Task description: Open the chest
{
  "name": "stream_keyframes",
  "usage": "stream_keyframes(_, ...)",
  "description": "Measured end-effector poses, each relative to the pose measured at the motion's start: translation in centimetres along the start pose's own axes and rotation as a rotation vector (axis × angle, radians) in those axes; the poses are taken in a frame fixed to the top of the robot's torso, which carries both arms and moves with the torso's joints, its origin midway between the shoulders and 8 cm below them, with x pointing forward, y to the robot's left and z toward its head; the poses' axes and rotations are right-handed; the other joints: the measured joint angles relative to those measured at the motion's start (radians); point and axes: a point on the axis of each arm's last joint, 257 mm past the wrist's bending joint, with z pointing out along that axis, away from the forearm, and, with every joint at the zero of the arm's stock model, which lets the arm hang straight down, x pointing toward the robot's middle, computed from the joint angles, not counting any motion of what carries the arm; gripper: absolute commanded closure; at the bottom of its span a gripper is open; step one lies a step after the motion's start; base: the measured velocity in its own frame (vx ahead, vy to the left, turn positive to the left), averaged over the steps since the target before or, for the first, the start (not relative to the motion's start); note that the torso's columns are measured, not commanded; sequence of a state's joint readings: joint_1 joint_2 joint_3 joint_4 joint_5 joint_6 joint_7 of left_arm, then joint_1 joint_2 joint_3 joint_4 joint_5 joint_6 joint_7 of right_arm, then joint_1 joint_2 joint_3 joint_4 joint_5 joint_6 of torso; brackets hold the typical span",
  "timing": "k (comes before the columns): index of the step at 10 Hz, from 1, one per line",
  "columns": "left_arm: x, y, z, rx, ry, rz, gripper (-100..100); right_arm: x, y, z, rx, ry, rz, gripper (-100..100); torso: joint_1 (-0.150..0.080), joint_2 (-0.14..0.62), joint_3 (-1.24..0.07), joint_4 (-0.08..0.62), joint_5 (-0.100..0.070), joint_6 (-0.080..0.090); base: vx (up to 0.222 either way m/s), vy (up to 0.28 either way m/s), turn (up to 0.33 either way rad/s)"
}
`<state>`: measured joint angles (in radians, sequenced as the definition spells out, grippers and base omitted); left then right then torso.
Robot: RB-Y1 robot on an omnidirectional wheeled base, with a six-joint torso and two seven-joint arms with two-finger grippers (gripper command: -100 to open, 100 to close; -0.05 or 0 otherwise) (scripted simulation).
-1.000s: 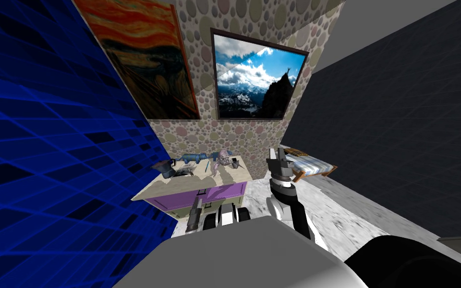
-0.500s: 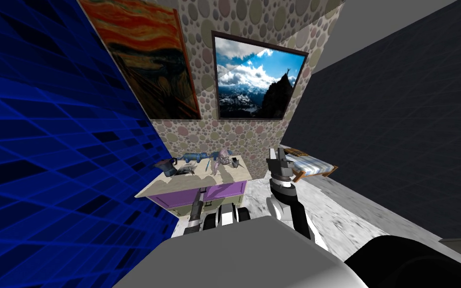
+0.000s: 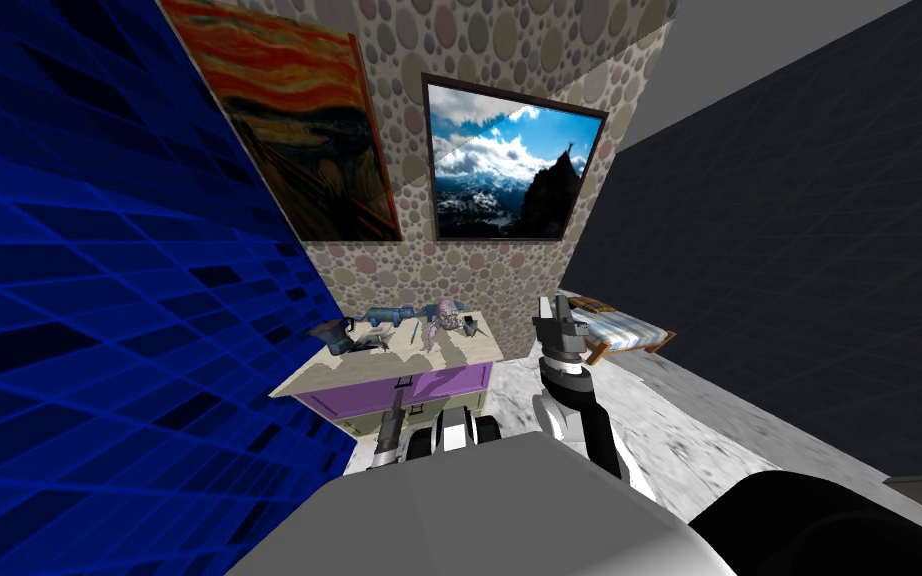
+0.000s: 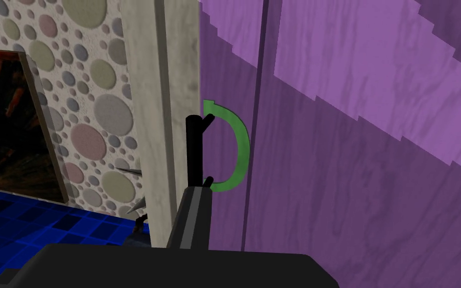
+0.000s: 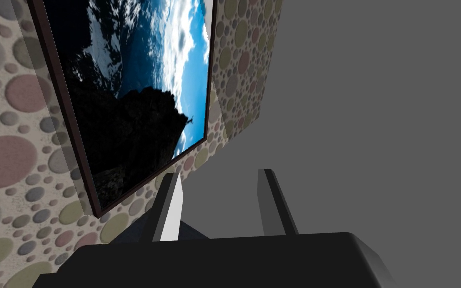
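Pinching the near end of a thin black bar handle (image 4: 193, 150), the left gripper (image 4: 198, 192) had its two grey fingers pressed together. The bar ran straight ahead of its fingertips, across the purple wood-grain drawer front (image 4: 349, 175) of the pale-topped chest (image 3: 354, 372). The right gripper (image 5: 219, 200), spread and empty, hung farther off. I judged the pull fell to the left arm, straight back from that front.
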<state>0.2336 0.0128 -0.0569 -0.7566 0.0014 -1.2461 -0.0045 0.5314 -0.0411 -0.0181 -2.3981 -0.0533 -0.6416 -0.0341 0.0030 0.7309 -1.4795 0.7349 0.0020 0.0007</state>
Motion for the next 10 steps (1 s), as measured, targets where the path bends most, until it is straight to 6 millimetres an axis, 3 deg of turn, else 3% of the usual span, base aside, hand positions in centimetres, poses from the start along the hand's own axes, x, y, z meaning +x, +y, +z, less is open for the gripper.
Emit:
stream_keyframes(2,-0.1,0.3,-1.0,-0.008,-0.002,0.0,100,0.0,0.0,0.0,0.0,0.0,0.0,0,-0.003,0.006,0.003,0.003,-0.002,-0.001,0.019,-0.001,-0.006)
stream_keyframes(3,-0.1,0.3,-1.1,-0.006,-0.002,0.001,-100,0.0,0.0,0.0,0.0,0.0,0.0,0,-0.003,0.008,0.004,0.003,-0.002,-0.001,0.0,0.0,0.0)
stream_keyframes(8,-4.4,0.2,-0.6,-0.015,0.046,0.104,-100,0.0,0.0,0.0,0.0,0.0,0.0,0,-0.003,0.007,0.004,0.003,-0.002,-0.001,-0.026,-0.012,0.011)
stream_keyframes(10,-4.4,0.0,1.0,-0.01,0.05,0.112,-100,0.0,0.0,0.0,0.0,0.0,0.0,0,-0.005,0.01,0.005,0.004,-0.002,-0.001,-0.096,-0.044,0.022)
